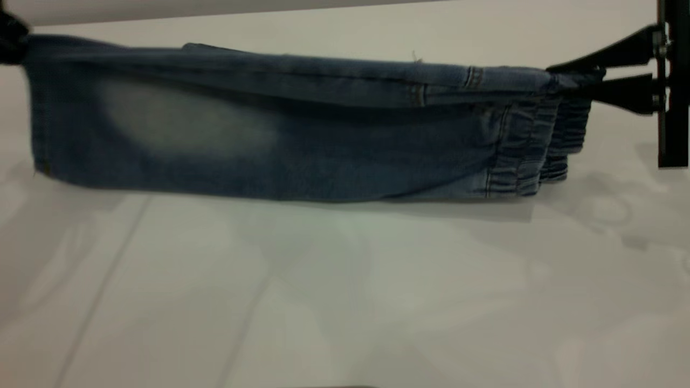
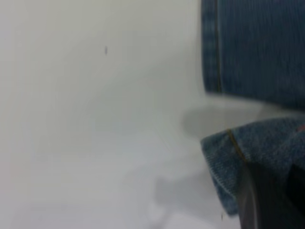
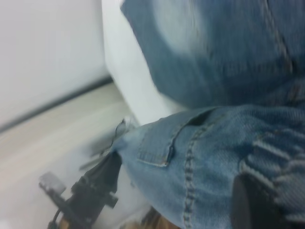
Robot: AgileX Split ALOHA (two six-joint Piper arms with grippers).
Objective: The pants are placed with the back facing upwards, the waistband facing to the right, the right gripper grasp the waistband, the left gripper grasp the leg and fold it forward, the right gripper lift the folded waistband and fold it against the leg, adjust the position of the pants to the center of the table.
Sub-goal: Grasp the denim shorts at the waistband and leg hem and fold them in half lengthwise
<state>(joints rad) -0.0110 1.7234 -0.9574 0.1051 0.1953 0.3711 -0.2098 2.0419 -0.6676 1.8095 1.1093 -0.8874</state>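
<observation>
The blue denim pants [image 1: 280, 140] hang stretched lengthwise between my two grippers, doubled over along their upper edge. Their lower edge is close over the white table [image 1: 345, 302]. At the right, my right gripper [image 1: 563, 81] is shut on the gathered elastic waistband [image 1: 539, 151]. The right wrist view shows the waistband [image 3: 281, 167] against one dark finger [image 3: 252, 205]. At the far left edge, my left gripper [image 1: 11, 43] is shut on the end of the leg [image 1: 43, 108]. The left wrist view shows the leg's hem [image 2: 238, 152] lying over one dark finger [image 2: 267, 200].
The table's far edge [image 1: 215, 11] runs just behind the pants. White tabletop spreads in front of the pants and under them. The right arm's black frame [image 1: 674, 86] stands at the right border.
</observation>
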